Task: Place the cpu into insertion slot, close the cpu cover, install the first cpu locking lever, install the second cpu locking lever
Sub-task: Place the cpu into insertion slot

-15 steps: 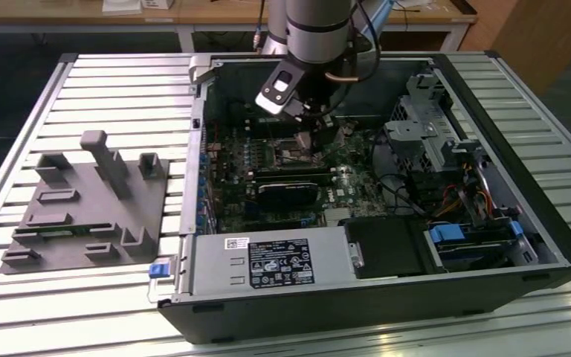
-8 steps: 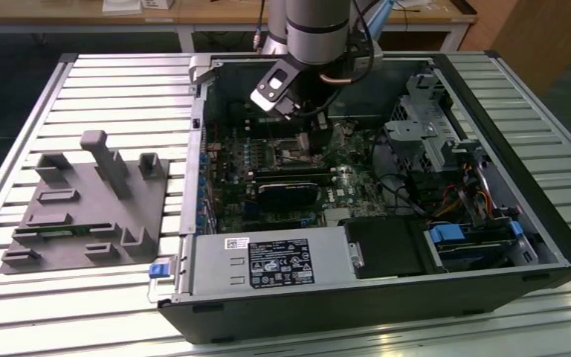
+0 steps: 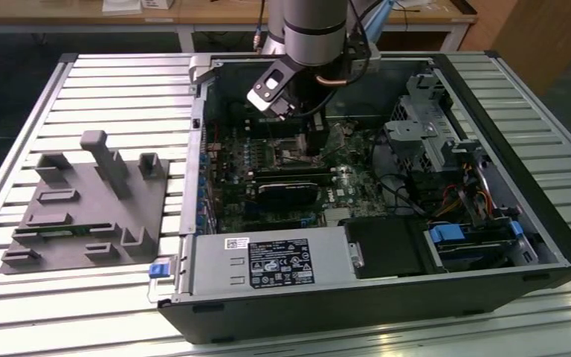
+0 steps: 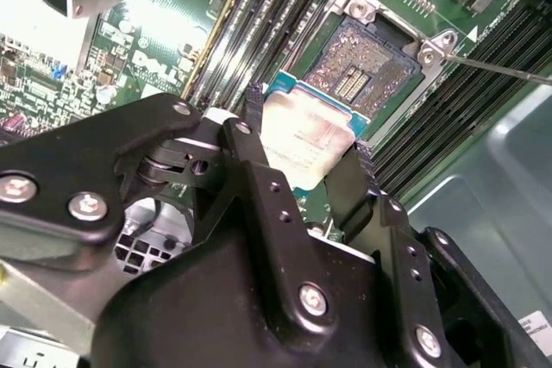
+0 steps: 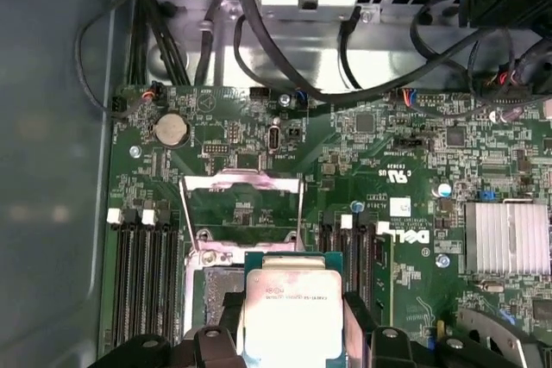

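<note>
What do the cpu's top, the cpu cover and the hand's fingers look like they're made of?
The cpu top: pale silvery metal with a dull sheen, smudged. The cpu cover: thin bright sheet metal that glints, likely steel. The hand gripping the cpu has fingers that are matte black with ridged tips and visible screws; plastic or coated metal, can't tell.

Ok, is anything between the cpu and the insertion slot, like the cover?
Nothing visible. The claw holds the cpu close to the insertion slot, whose dark centre lies bare; the cpu cover is swung open, clear of it.
</note>
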Robot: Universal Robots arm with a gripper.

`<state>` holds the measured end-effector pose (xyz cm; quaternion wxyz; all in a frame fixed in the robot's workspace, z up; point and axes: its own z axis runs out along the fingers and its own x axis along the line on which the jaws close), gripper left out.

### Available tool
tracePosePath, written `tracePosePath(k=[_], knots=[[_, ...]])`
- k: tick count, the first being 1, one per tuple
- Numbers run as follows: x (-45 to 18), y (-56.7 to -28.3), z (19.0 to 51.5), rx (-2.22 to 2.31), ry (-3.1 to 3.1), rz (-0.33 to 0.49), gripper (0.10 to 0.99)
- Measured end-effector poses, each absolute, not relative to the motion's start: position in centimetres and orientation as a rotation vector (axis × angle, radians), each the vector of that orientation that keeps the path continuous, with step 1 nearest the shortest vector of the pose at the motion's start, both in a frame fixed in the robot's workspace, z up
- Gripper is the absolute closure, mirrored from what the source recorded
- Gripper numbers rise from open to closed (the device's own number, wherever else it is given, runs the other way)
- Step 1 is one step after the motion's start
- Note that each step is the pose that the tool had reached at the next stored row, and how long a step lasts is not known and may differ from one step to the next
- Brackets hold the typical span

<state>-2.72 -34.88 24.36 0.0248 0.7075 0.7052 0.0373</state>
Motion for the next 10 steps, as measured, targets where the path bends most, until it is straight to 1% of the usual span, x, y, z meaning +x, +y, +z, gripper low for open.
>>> tracePosePath(k=[10], knots=[[-3.26,-34.24,23.55,2.177,2.193,0.116,0.549]])
